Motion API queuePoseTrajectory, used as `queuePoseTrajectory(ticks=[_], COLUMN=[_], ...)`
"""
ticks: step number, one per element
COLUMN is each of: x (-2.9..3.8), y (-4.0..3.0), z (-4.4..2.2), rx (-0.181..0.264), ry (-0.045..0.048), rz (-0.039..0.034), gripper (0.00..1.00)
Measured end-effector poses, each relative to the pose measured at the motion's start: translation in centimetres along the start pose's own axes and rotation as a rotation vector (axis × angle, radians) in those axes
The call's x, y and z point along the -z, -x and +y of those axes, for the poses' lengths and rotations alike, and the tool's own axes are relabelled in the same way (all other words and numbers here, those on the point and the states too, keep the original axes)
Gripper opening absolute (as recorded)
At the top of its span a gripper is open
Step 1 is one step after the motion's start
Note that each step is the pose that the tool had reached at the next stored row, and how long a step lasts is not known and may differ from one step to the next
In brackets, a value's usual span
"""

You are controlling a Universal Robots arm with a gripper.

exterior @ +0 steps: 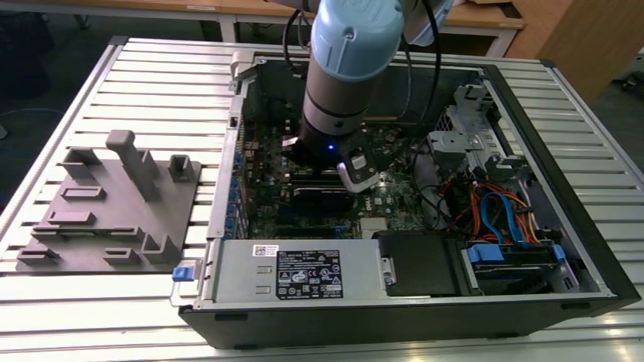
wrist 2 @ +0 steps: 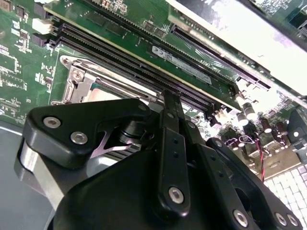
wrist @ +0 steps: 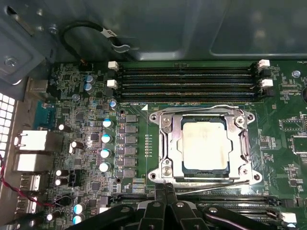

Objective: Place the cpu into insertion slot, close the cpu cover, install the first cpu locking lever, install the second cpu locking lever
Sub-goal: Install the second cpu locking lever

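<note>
The cpu [wrist: 205,144] lies flat in the insertion slot [wrist: 175,146] on the green motherboard [wrist: 134,143], its dull silver top facing up. The cpu cover [wrist: 238,143] is folded down around it, so the frame's cut-out exposes the chip's top. A thin metal locking lever [wrist: 211,186] runs along the socket edge nearest the gripper; whether it is latched cannot be judged from this angle. Black memory slots [wrist: 187,79] lie on the far side of the socket, and a second set sits on the near side.

The gripper [wrist: 167,189] is positioned just beside the socket's near edge, its black fingers [wrist: 163,194] drawn together into a narrow point with no visible gap, and nothing is seen held between them. In the second wrist view the gripper [wrist 2: 171,98] hangs close to the socket frame and the memory slots [wrist 2: 144,62].

In the exterior view the arm [exterior: 348,68] reaches down into the open computer case [exterior: 563,188], which lies on a slatted table [exterior: 161,83]. A grey fixture tray [exterior: 111,211] rests on the table toward the exterior view's left
</note>
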State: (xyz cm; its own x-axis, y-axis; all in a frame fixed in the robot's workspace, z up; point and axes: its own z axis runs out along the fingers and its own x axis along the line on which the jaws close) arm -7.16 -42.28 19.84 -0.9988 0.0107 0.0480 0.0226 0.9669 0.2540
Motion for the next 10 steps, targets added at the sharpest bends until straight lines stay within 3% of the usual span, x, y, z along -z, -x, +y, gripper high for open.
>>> queuePoseTrajectory(ticks=[10], x=[0.01], y=[-0.07], z=[-0.23], rx=[-0.004], ry=[0.0102], rz=[-0.0006], gripper=[0.10])
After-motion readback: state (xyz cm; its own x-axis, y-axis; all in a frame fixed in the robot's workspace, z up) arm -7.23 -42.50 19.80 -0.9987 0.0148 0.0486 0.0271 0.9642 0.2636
